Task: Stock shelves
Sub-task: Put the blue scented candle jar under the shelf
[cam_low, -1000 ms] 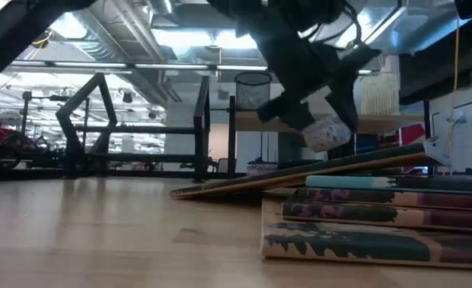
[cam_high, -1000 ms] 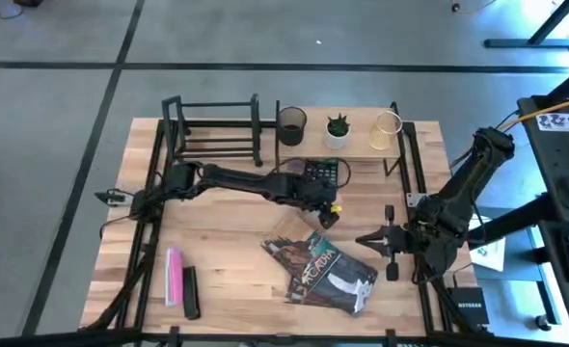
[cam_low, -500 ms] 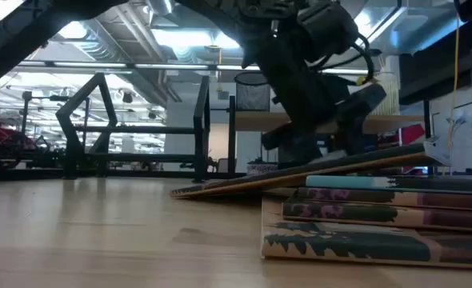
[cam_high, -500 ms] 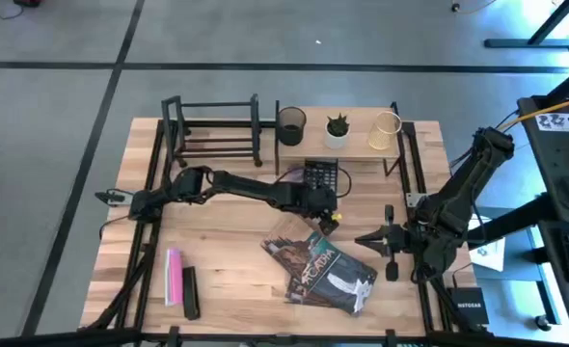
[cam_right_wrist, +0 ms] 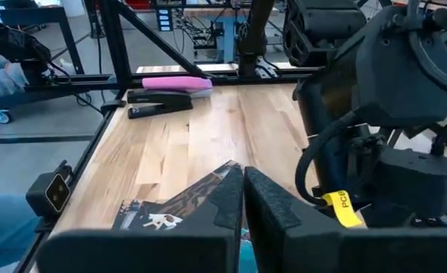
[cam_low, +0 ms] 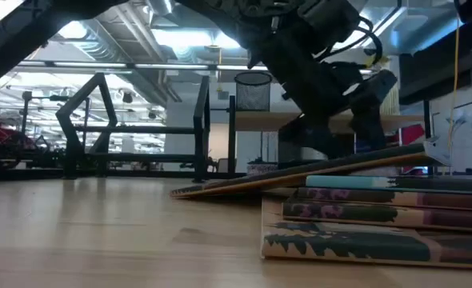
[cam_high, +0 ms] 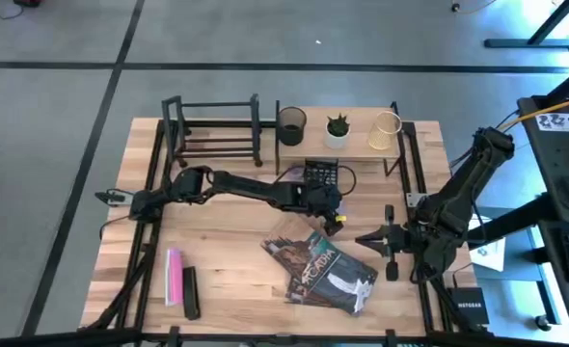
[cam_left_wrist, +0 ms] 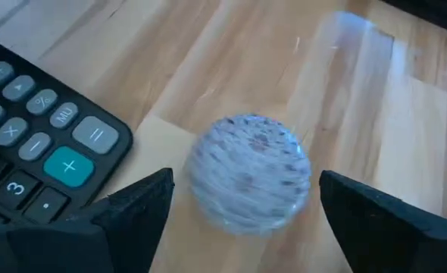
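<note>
Your left gripper point(cam_left_wrist: 242, 201) stands wide, its fingers point(cam_left_wrist: 129, 208) either side of a pale speckled round tub that rests on the tabletop point(cam_left_wrist: 375, 98), just released, with the calculator point(cam_left_wrist: 34, 144) just beside one finger. In the high view this puts the left gripper at mid-table, near the front of the light-wood board shelf point(cam_high: 354, 145) that carries a mesh cup point(cam_high: 291, 124), a small plant point(cam_high: 337, 127) and a wire holder point(cam_high: 386, 128); the black book rack point(cam_high: 214, 130) stands to its left and holds nothing visible. The chief risk, in my judgement, is the tub itself: it is round and free on smooth wood, so a brush from a finger may knock it and send it rolling toward the stack of books point(cam_high: 323, 268) or off the table. A second risk is the near finger catching the calculator's edge and shoving it. Keep the fingers open and lift away from the tub. Your right gripper point(cam_right_wrist: 242, 201) waits near the right edge beside the books, fingers pressed together and empty. The pink item point(cam_high: 174, 277) and stapler point(cam_high: 190, 292) lie side by side at front left.
</note>
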Action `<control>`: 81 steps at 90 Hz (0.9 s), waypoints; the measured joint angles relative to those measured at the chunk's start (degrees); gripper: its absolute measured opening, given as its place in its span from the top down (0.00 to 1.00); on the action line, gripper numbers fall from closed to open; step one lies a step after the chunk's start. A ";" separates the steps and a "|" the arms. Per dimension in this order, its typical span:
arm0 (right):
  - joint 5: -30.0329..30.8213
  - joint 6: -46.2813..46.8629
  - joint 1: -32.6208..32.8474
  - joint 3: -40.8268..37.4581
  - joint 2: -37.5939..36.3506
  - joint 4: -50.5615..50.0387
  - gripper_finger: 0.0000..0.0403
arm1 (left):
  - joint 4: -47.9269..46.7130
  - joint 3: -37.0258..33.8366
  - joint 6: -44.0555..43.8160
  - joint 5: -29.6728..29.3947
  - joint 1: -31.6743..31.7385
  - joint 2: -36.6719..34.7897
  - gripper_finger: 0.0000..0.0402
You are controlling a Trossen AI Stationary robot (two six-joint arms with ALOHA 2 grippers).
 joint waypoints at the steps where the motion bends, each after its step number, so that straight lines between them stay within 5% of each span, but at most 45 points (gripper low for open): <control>1: 0.01 0.62 0.00 0.00 0.00 -0.50 1.00 | -0.35 0.01 0.00 -0.16 0.00 -0.06 0.22; 16: 0.02 13.15 -0.02 -0.28 1.96 -8.55 1.00 | -8.19 1.45 1.79 -2.97 -0.99 -3.83 0.22; 42: -4.64 29.70 -3.88 -3.58 13.41 -8.38 1.00 | -25.10 1.85 -5.22 -7.46 -9.81 -12.33 0.21; 81: -16.71 30.69 -18.69 -5.57 27.74 -1.81 1.00 | -43.44 -0.08 -39.37 -23.73 -28.00 -13.91 0.21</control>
